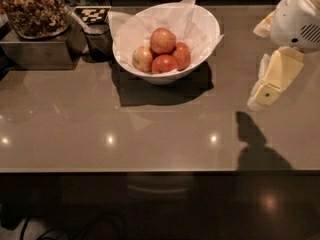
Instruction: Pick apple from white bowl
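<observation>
Four apples sit heaped in the white bowl (pixel 165 78) in the camera view, which stands toward the back of the grey worktop (pixel 150 129) and is lined with crinkled paper (pixel 187 14). The apple (pixel 163 40) to be taken is the biggest, orange-red with a yellowish blush. It rides on top of the pile, resting on a paler apple (pixel 142 58) at the left and two smaller red apples (pixel 164 64) at the front and right.

The tool (pixel 272 79) hangs at the right edge of the view. It is above the worktop and well apart from the bowl, with its pale tip pointing down and to the left. It is open. It holds nothing, and its shadow (pixel 255 139) falls on the bare surface below it.

The reach toward the bowl looks barely begun, and the risks lie in the approach.
- A low sideways entry would probably strike the flared rim or snag the upstanding paper, shoving the bowl toward the dark cup (pixel 100 39) and the snack container (pixel 32 9) at the left.
- The top apple is round and only propped on its neighbours, so an off-centre close may squeeze it out and roll it down among the others.
- A descent that goes too deep could wedge the tool between apples or clamp paper along with the fruit.
</observation>
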Tool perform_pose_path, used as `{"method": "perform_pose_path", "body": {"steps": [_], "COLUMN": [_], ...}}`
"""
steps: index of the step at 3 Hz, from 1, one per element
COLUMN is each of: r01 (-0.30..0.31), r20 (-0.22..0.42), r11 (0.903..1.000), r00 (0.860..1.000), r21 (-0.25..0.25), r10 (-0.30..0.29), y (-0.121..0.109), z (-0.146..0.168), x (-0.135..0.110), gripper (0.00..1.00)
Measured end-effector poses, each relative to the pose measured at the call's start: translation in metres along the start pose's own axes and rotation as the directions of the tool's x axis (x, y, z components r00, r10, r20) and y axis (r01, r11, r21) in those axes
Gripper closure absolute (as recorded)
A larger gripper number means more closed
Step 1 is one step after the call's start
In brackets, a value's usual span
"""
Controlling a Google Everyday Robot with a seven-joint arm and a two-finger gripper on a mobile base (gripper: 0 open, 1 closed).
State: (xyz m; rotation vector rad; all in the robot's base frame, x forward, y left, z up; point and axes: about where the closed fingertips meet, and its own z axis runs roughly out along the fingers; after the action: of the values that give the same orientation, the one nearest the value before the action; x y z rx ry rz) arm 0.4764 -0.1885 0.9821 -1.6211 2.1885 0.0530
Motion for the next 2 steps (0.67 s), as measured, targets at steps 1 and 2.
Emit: {"method": "perform_pose_path", "body": {"steps": [1, 2], "r01": [-0.078, -0.075], "r20": [0.087, 0.194], "r11": [0.9968, 0.9970], "r00": [0.993, 0.979], "r21": [0.020, 0.019], "r10": [0.076, 0.070], "y": [-0.017, -0.048], "z": [0.009, 0.024], "x": [-0.003, -0.033], "gripper": [0.00, 0.00]}}
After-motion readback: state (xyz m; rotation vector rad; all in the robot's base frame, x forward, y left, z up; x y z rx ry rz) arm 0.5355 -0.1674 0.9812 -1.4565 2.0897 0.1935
